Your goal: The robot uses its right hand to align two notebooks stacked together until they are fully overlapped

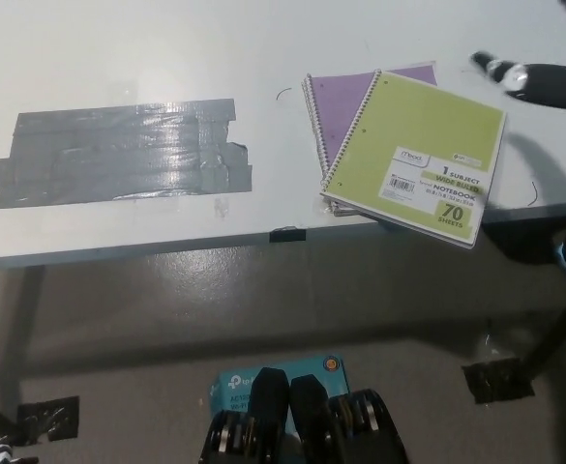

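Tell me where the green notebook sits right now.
Head view, right side of the table: green notebook lies skewed atop the purple notebook, its lower corner overhanging the table's near edge.

Two stacked notebooks, misaligned, right side of table.
Green notebook (418, 152) on top, skewed, near corner overhanging edge; purple notebook (345, 106) shows at far-left.
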Tool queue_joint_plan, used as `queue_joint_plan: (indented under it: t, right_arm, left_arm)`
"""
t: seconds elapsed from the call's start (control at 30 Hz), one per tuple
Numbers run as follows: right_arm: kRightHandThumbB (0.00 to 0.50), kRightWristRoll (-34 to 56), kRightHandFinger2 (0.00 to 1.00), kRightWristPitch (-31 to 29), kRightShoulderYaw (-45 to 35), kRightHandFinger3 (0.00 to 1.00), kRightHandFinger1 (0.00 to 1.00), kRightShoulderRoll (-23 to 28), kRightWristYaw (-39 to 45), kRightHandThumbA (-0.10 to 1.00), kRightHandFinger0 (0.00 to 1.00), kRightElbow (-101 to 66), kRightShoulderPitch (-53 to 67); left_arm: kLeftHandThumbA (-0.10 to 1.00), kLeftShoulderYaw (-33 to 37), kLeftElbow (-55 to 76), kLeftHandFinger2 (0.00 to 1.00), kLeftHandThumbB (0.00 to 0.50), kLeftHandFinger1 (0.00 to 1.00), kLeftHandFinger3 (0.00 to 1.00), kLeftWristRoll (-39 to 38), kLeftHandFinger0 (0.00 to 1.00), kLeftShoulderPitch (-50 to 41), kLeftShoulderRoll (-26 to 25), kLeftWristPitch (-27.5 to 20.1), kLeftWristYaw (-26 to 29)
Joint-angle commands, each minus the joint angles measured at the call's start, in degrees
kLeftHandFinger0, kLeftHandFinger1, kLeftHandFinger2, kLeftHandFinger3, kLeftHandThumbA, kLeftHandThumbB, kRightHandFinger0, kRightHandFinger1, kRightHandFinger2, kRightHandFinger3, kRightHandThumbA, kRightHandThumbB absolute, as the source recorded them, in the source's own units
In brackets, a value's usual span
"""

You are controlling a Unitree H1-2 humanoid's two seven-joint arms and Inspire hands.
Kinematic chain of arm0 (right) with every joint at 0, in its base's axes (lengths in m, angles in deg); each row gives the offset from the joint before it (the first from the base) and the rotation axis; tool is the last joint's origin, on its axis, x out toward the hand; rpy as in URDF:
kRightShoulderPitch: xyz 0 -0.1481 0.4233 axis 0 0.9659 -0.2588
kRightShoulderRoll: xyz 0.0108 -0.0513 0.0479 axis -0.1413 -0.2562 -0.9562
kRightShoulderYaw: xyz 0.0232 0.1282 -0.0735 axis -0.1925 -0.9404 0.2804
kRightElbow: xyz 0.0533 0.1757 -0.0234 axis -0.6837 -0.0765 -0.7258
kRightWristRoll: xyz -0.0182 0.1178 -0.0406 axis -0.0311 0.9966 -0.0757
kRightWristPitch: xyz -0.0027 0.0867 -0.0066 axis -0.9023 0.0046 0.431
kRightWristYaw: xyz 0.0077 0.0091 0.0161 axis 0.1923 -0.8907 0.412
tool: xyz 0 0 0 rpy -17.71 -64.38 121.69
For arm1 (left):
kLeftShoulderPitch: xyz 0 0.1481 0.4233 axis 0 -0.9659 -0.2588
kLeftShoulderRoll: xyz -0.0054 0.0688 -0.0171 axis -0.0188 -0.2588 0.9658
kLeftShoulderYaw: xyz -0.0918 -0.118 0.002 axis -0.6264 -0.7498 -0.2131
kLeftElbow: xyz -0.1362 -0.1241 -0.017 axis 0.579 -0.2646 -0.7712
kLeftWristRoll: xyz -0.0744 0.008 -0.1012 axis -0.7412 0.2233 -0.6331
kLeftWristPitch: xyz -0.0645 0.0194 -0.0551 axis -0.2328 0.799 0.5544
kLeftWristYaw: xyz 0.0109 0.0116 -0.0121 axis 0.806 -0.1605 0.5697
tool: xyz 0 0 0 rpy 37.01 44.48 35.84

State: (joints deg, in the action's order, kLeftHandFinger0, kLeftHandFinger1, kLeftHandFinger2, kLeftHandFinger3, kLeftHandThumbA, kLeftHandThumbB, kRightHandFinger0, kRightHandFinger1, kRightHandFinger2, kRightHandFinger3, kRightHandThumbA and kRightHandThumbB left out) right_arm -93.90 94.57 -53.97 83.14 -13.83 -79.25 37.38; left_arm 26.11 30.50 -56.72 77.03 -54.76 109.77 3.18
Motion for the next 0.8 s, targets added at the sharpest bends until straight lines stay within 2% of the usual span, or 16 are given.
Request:
queue_joint_plan:
  t: [0.0,0.03,0.07,0.17,0.2,0.33,0.37,0.4,0.53,0.6,0.7,0.77]
  right_arm:
    - [0.22,-10.2,1.0,0.0,3.6,1.0,1.0,1.2,1.6,0.65,1.0,4.5,-4.1]
    - [0.215,-11.2,1.0,0.0,5.5,1.0,1.0,1.9,1.4,0.68,1.0,6.4,-4.6]
    - [0.244,-12.6,1.0,0.0,7.3,1.0,1.0,1.9,1.0,0.68,1.0,9.8,-5.3]
    - [0.268,-13.0,1.0,0.0,8.9,1.0,1.0,1.5,0.9,0.76,1.0,13.4,-5.7]
    - [0.268,-13.2,1.0,0.0,9.2,1.0,1.0,1.2,1.0,0.81,1.0,14.4,-5.8]
    - [0.224,-14.3,1.0,0.0,9.1,1.0,1.0,-0.2,1.0,0.82,1.0,15.1,-4.6]
    - [0.232,-15.0,1.0,0.0,9.3,1.0,1.0,-1.0,1.7,0.9,1.0,16.1,-4.3]
    - [0.228,-15.2,1.0,0.0,10.0,1.0,1.0,-1.1,1.4,0.92,1.0,16.4,-4.2]
    - [0.209,-16.8,1.0,0.0,10.4,1.0,1.0,-3.0,1.2,0.94,1.0,17.8,-4.1]
    - [0.209,-17.3,1.0,0.0,10.3,1.0,1.0,-3.2,1.4,0.94,1.0,17.9,-4.0]
    - [0.219,-19.8,1.0,0.0,11.3,1.0,1.0,-4.2,2.8,1.0,1.0,19.6,-4.6]
    - [0.22,-20.2,1.0,0.0,10.8,1.0,1.0,-5.2,2.4,1.0,1.0,20.6,-4.2]
  left_arm:
    - [0.27,0.0,1.3,0.82,0.232,0.59,0.98,0.0,0.54,-0.4,-1.5,0.5,-0.9]
    - [0.28,0.0,1.4,0.81,0.241,0.59,0.97,0.0,0.53,-0.4,-1.5,0.7,-0.8]
    - [0.26,0.0,1.2,0.77,0.241,0.55,0.94,0.1,0.47,-0.1,-1.4,0.7,-0.5]
    - [0.27,0.4,2.0,0.73,0.216,0.56,0.93,0.5,0.52,-0.2,-1.5,0.8,-0.1]
    - [0.27,0.4,1.9,0.73,0.211,0.56,0.93,0.6,0.54,-0.1,-1.4,0.8,-0.2]
    - [0.28,1.0,1.8,0.72,0.229,0.56,0.91,0.8,0.51,0.2,-1.3,0.8,-0.3]
    - [0.28,1.1,1.8,0.72,0.243,0.56,0.91,0.6,0.51,0.2,-1.2,0.8,-0.3]
    - [0.29,1.1,1.6,0.72,0.255,0.56,0.91,0.6,0.52,0.3,-1.3,0.8,-0.4]
    - [0.29,1.3,1.4,0.73,0.27,0.57,0.89,0.3,0.52,0.7,-1.0,0.8,-0.5]
    - [0.29,1.5,1.3,0.73,0.272,0.57,0.89,0.2,0.51,0.8,-0.9,0.8,-0.4]
    - [0.29,1.9,1.2,0.73,0.254,0.57,0.91,0.7,0.52,0.8,-0.9,0.8,-0.5]
    - [0.3,2.1,1.6,0.74,0.267,0.58,0.91,0.6,0.52,0.4,-0.8,0.8,-0.2]
